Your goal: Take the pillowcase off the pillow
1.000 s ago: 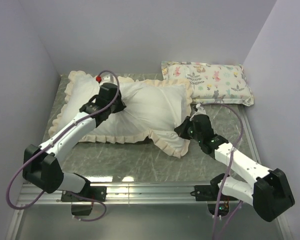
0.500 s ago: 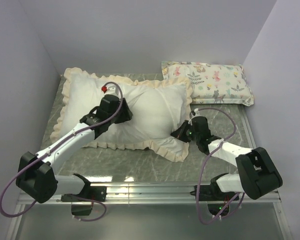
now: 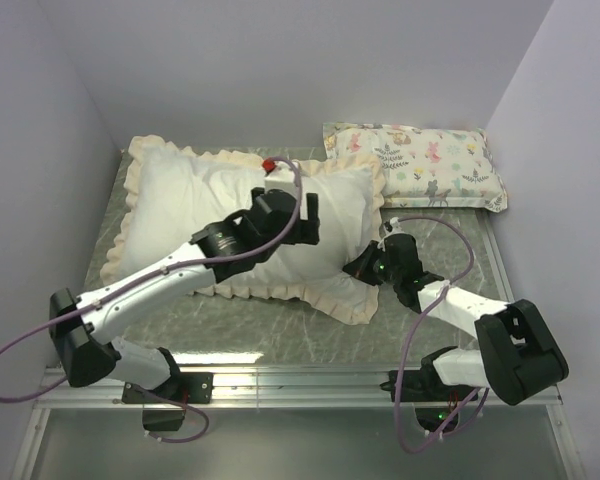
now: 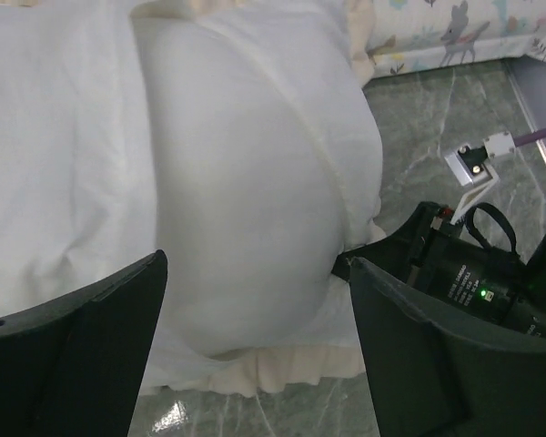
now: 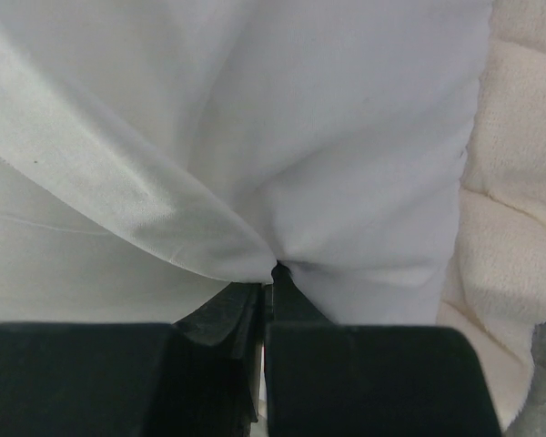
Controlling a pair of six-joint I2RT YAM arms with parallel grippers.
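My right claw (image 5: 268,273) is pinched tight on white pillowcase (image 3: 345,298) fabric near its frilled corner; my left claw (image 4: 257,264) hangs spread wide above the plump pillow (image 4: 255,164) on the marbled table (image 3: 270,335)

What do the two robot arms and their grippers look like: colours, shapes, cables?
Both the left arm and the right arm have white links between bulky black joints, each with a looping purple cable. The left gripper has broad black fingers and a small red part near its wrist. The right gripper is black too, with a tiny green light.
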